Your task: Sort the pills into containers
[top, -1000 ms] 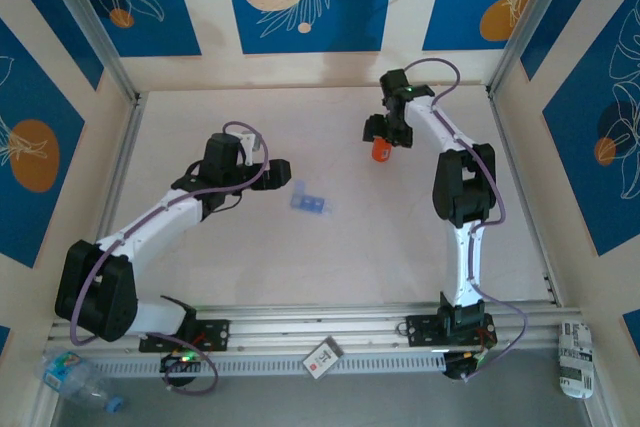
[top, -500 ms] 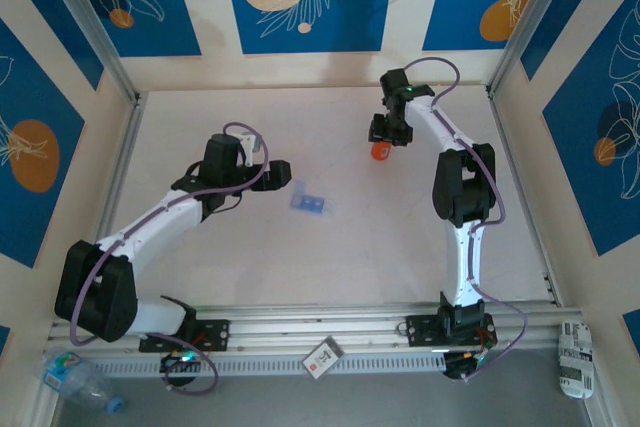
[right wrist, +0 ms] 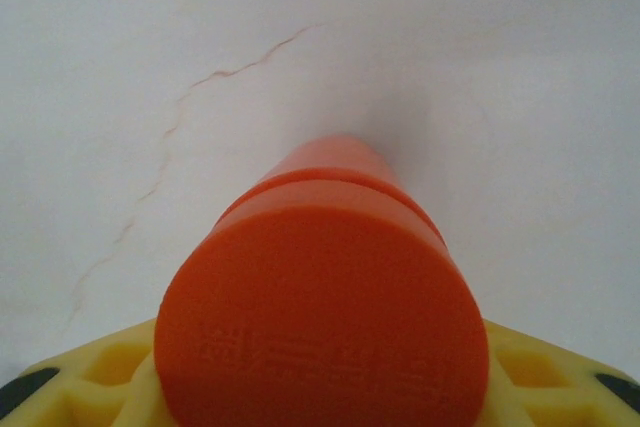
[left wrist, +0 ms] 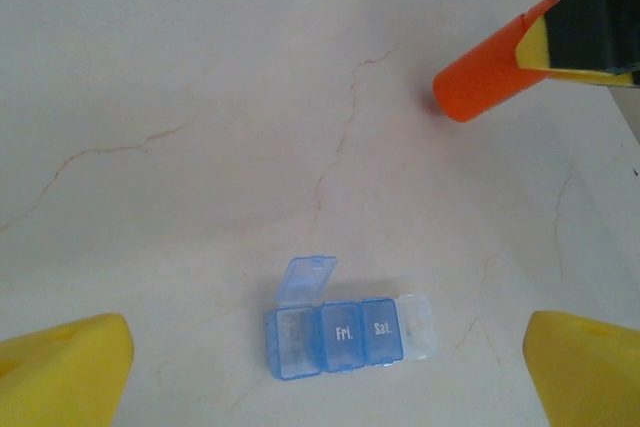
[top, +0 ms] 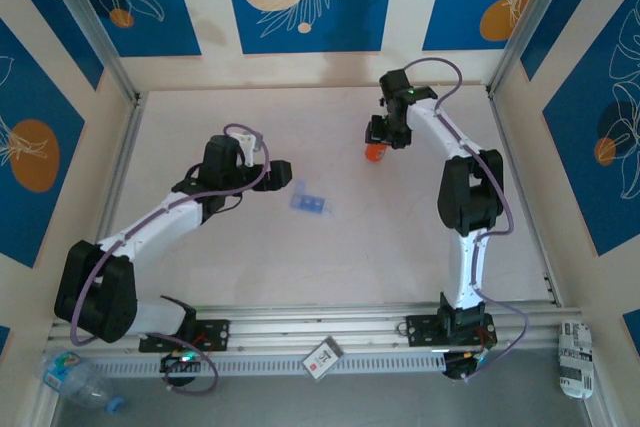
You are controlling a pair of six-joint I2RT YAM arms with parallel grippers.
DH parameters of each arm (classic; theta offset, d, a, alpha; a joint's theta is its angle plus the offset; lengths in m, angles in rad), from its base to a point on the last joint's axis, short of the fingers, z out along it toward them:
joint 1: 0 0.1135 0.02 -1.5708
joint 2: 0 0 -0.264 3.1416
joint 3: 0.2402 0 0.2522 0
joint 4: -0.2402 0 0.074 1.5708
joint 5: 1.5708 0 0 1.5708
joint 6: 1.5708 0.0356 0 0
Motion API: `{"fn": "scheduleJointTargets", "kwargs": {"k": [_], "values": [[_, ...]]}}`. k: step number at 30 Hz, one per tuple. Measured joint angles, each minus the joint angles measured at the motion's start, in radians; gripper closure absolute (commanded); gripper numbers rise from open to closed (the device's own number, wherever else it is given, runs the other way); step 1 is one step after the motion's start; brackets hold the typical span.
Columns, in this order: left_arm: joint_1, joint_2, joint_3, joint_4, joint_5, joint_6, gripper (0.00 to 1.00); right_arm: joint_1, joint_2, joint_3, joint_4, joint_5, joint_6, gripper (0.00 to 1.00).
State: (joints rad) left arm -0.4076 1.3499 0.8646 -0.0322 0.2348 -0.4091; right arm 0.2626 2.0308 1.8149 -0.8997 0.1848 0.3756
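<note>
Orange bottle (right wrist: pixel 320 337) hides right tool (top: pixel 378 144) pads.

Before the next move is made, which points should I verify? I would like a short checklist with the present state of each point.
1. Right end effector closed on the orange bottle: ok.
2. Bottle opened for pouring: cannot tell.
3. Left end effector open and empty: ok.
4. Blue pill box flat on the table, apart from both end effectors: ok.
5. All compartments open: not ok. One end lid is up; the Fri. lid and Sat. lid are shut.
</note>
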Motion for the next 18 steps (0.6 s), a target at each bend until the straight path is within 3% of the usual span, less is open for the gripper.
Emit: {"fn": "scheduleJointTargets", "kwargs": {"k": [11, 18], "values": [[-0.006, 0.106, 0.09, 0.072, 0.024, 0.242, 0.0, 0.043, -0.171, -0.017, -0.015, -0.243, -0.008, 0.58], [-0.021, 0.138, 0.014, 0.35, 0.154, 0.425, 0.0, 0.056, -0.182, -0.017, -0.045, -0.431, -0.051, 0.59]]}}
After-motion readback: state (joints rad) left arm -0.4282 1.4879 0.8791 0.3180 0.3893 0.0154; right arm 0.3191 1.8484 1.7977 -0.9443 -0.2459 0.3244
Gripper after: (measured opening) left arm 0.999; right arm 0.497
